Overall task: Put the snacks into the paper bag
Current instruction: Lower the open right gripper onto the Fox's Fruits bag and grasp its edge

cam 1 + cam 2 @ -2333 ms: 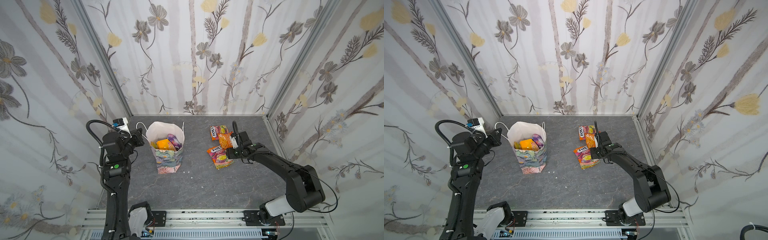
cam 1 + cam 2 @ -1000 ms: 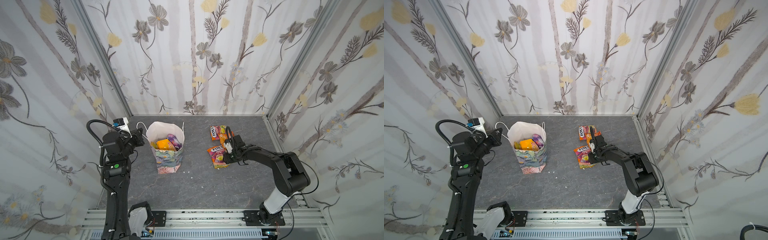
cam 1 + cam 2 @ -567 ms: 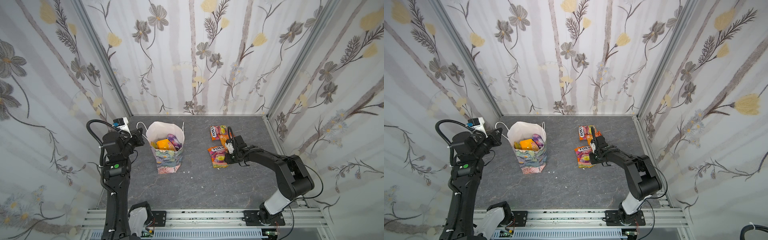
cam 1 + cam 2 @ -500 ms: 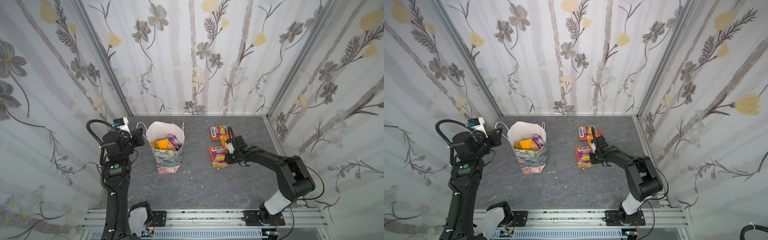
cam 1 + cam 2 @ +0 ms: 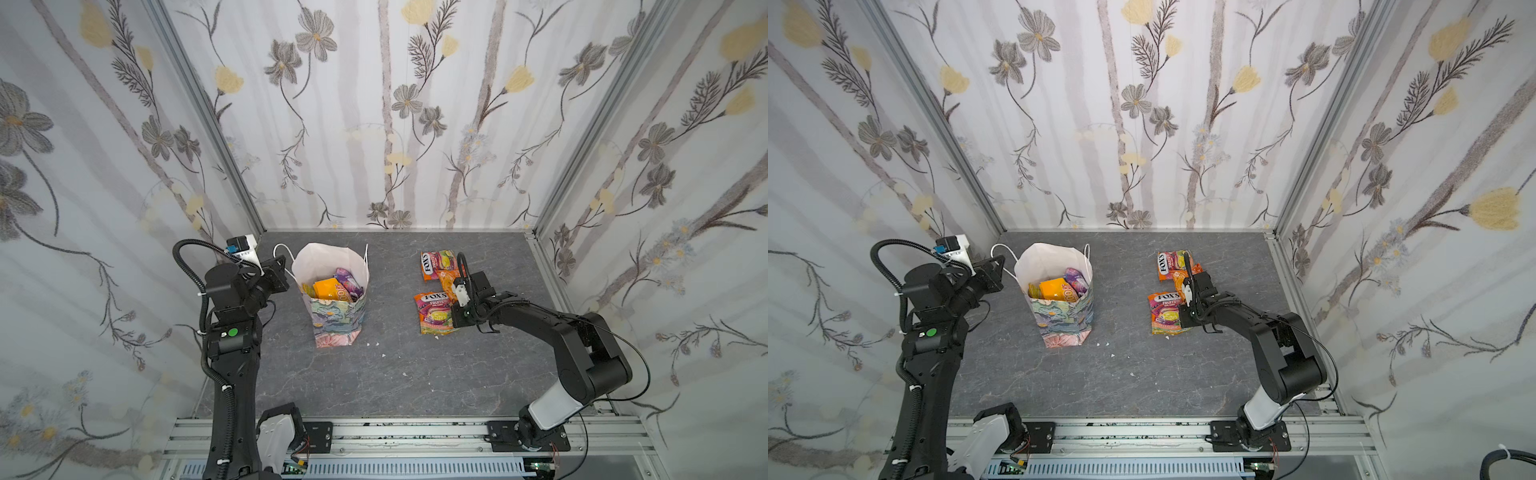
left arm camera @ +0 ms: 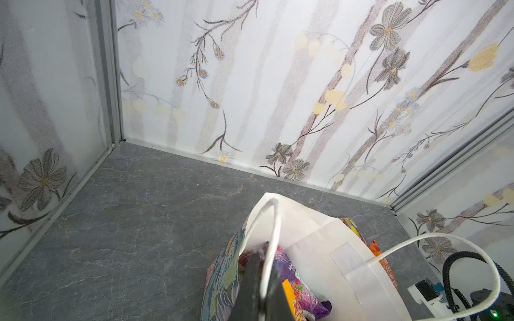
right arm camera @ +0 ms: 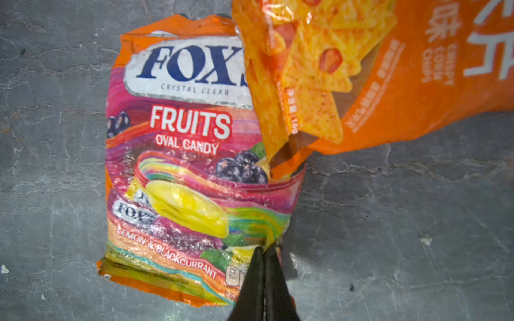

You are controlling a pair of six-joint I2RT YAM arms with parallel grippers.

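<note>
Right wrist view: the right fingers (image 7: 263, 253) press together on a corner of the FOX'S pouch (image 7: 189, 155), ready to lift it off the surface (image 7: 389, 222). The left fingers (image 6: 256, 266) seem to pinch the paper bag (image 6: 306, 222) by one handle, so it stands open.

Both top views are bright and evenly lit from overhead, with only soft, short shadows beside the paper bag (image 5: 336, 320), and the wall posts (image 5: 201, 108) splay outward toward the upper corners of the frame. In the right wrist view the glossy candy pouch (image 7: 194, 166) carries white glare patches, and the right gripper (image 7: 264, 248) is dark and slightly soft.
</note>
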